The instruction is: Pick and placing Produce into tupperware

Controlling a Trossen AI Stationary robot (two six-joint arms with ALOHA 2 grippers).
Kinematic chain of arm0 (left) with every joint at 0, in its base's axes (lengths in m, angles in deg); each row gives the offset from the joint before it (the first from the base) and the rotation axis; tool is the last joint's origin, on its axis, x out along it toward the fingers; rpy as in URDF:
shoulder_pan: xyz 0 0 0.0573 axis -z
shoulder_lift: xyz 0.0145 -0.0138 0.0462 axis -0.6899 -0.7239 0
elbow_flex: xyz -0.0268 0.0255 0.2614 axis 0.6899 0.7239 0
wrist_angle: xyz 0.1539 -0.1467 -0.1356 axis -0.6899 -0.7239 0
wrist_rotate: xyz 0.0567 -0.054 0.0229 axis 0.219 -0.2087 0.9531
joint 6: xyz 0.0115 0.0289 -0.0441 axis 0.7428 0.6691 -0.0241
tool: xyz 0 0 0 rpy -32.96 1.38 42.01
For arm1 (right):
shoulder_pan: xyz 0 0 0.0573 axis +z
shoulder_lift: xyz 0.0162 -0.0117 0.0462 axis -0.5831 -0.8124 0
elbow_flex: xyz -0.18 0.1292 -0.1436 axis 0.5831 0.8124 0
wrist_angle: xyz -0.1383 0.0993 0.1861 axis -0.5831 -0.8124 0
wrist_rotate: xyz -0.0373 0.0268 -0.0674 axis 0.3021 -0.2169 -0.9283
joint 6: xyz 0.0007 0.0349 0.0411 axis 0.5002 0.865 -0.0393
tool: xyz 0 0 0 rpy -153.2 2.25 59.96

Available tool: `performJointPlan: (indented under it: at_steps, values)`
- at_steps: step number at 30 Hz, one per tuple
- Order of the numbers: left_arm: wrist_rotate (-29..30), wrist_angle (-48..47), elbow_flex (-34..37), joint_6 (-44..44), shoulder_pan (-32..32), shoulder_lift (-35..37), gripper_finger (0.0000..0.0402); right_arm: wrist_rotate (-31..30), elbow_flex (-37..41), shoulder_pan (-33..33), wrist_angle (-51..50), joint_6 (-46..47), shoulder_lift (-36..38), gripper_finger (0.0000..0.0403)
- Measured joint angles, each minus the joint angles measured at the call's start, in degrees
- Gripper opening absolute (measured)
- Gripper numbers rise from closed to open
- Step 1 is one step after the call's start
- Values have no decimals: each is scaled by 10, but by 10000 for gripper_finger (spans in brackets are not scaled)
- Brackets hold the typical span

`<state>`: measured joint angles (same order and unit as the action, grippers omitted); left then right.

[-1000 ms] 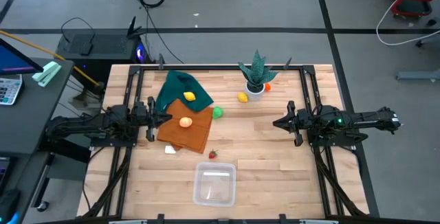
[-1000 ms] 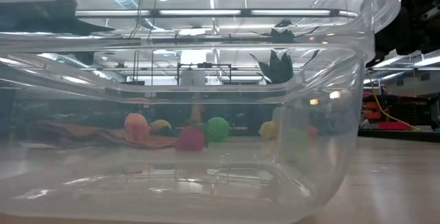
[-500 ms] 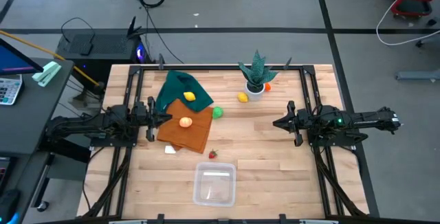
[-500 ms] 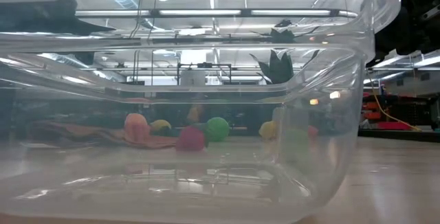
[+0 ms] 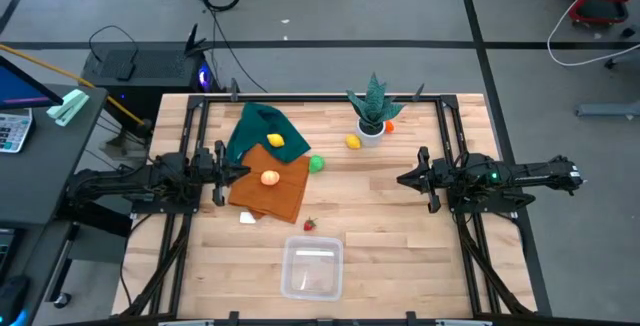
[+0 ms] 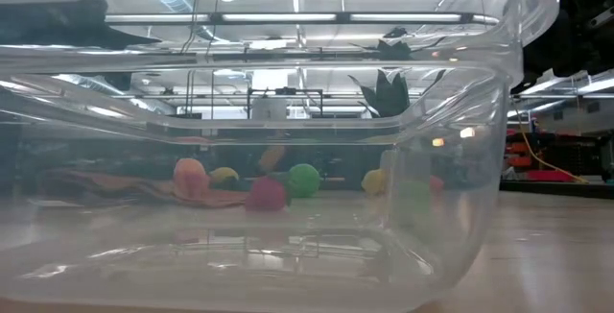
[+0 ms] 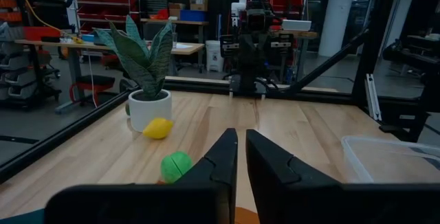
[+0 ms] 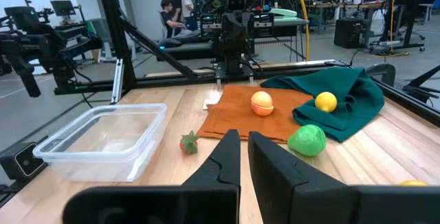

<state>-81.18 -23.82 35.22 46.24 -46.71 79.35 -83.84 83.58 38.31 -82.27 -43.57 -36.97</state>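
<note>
Above the table's left side, the left gripper (image 5: 238,173) hovers empty, fingers nearly together, just beside an orange cloth (image 5: 272,188) carrying an orange fruit (image 5: 269,177). Facing it from well apart, the right gripper (image 5: 403,179) is likewise narrow and empty. Between them, nearer the front edge, sits the tupperware (image 5: 311,268), a red strawberry (image 5: 310,224) close by.

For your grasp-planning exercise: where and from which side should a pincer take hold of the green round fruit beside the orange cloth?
Grip the green fruit across its widest middle, coming straight down from above. It is a small ball sitting on bare wood just off the edge of the orange cloth, with free space on its sides, so fingers can likely close around it. The left pincer is nearer.
</note>
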Motion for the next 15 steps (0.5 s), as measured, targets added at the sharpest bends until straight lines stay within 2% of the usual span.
performJointPlan:
  at_steps: [6, 15]
  values:
    - [0, 0, 0, 0, 0, 0, 35, 0, 0, 0, 0, 8, 0, 1]
    - [0, 0, 0, 0, 0, 0, 30, -5, 0, 0, 26, 116, 0, 1]
